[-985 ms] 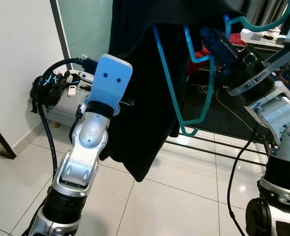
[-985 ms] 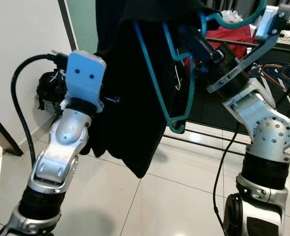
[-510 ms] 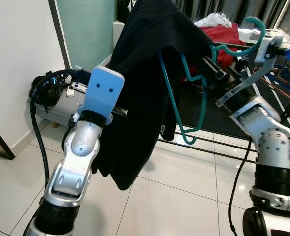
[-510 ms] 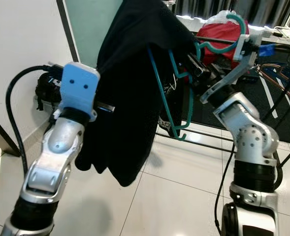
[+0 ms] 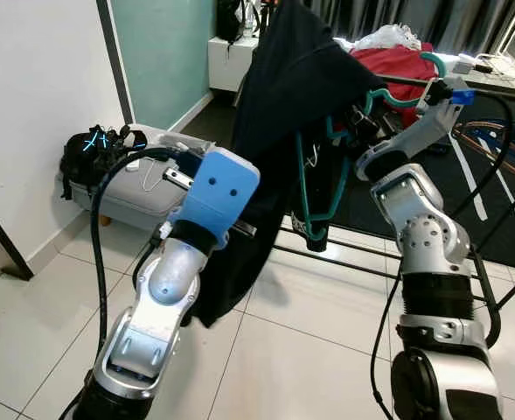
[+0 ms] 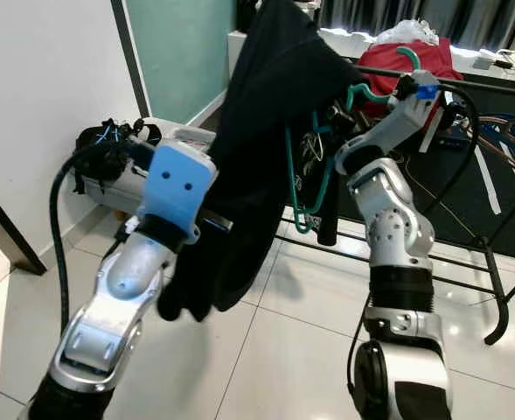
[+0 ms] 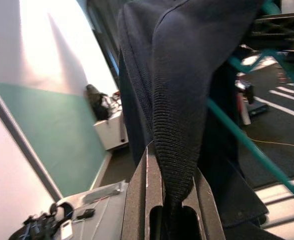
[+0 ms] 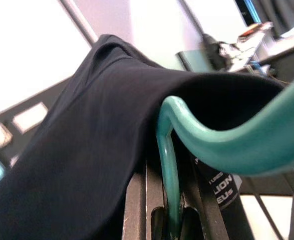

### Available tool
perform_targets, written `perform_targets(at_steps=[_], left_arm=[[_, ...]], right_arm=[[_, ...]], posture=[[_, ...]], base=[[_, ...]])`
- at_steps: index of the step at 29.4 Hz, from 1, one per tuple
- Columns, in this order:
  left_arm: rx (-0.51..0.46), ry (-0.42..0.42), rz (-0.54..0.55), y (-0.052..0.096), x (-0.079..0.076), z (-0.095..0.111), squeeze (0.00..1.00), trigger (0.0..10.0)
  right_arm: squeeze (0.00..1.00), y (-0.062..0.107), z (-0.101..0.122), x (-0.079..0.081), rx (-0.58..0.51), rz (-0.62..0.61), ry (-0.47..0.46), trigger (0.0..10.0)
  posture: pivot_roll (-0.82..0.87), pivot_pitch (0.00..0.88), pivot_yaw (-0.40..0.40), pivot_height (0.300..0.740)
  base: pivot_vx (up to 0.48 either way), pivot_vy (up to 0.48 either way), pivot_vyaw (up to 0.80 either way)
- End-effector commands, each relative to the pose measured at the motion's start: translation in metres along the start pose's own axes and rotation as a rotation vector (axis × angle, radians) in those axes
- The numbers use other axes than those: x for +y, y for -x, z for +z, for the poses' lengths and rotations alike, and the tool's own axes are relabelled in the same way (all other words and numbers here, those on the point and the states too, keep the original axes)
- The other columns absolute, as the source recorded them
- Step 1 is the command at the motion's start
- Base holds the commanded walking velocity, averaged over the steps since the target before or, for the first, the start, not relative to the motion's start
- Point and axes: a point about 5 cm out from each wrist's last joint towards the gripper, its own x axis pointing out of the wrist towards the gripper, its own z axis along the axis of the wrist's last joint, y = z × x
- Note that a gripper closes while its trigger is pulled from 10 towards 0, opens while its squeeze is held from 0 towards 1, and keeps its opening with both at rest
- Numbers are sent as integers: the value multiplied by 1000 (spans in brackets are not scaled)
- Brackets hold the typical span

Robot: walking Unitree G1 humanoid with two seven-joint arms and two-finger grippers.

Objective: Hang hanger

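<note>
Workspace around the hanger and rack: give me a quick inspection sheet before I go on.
Surface: white tiled floor, glossy.
Job's things: teal hanger carrying a black garment; its hook is up near the black rack rail, not clearly on it.
Clutter: red cloth on the ledge behind the rack; grey bench and black bag by the wall.
Grippers: left gripper pinches the garment's hem; right gripper is clamped on the hanger.
Cables: black cable loops along the left arm; thin wires on the dark mat.
Surroundings: white wall, green panel.
</note>
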Motion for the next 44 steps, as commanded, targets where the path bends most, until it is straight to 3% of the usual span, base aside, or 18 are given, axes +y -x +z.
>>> perform_targets(at_steps=[1,4,5,6,8,13,16,18,20,22,24,32,33,34,35,37,44], left_arm=[[-16,15,-38,3,-10,5,0,0],[-16,20,-49,4,-12,6,0,0],[-20,27,-68,3,-16,7,0,0],[-20,27,-68,3,-16,7,0,0],[-27,40,-103,2,-26,9,0,0],[-35,51,-137,1,-35,11,0,0],[-39,54,-152,0,-39,12,0,0],[-45,59,-175,0,-45,12,0,0],[-47,60,-182,-1,-46,13,0,0],[-47,60,-182,-1,-46,13,0,0],[-54,59,-196,-2,-49,14,0,0],[-56,57,-201,-2,-51,14,0,0],[-56,52,-205,-3,-51,14,0,1725],[-56,52,-205,-3,-51,14,0,1725],[-47,23,-203,-6,-47,10,0,10000],[-30,-28,-198,-11,-39,2,0,10000],[6,-95,-198,-12,-26,-11,0,10000]], right_arm=[[0,-5,20,-1,-117,-44,-58,10000],[0,-7,21,-1,-129,-57,-85,10000],[0,-11,24,0,-148,-73,-146,10000],[0,-11,24,0,-148,-73,-146,10000],[0,-18,27,0,-178,-101,-284,10000],[0,-22,30,2,-200,-126,-384,10000],[0,-23,30,6,-203,-136,-375,10000],[0,-25,25,15,-179,-164,-247,10000],[0,-26,22,16,-164,-197,-206,10000],[0,-26,22,16,-164,-197,-206,10000],[0,-31,23,7,-159,-338,-251,10000],[0,-33,25,4,-156,-357,-294,10000],[0,-36,25,6,-147,-330,-355,10000],[0,-36,25,6,-147,-330,-355,10000],[0,-36,23,22,-126,-193,-415,10000],[0,-34,22,42,-122,-39,-483,10000],[0,-32,28,43,-152,0,-571,10000]], posture=[[12,9,-73,740],[12,9,-73,740],[12,10,-73,740],[12,10,-73,740],[11,9,-75,740],[6,8,-72,740],[0,10,-70,740],[-3,9,-69,740],[-4,11,-69,740],[-4,11,-69,740],[-2,9,-70,740],[-2,7,-73,740],[-2,6,-75,740],[-2,6,-75,740],[-6,3,-77,740],[-7,1,-77,740],[-5,0,-78,740]], base=[[0,0,0],[0,0,0],[0,0,0],[0,0,0],[0,0,0],[0,0,0],[0,0,0],[0,0,0],[0,0,0],[0,0,0],[0,0,0],[0,0,0],[0,0,0],[0,0,0],[0,0,0],[0,0,0],[0,0,0]])
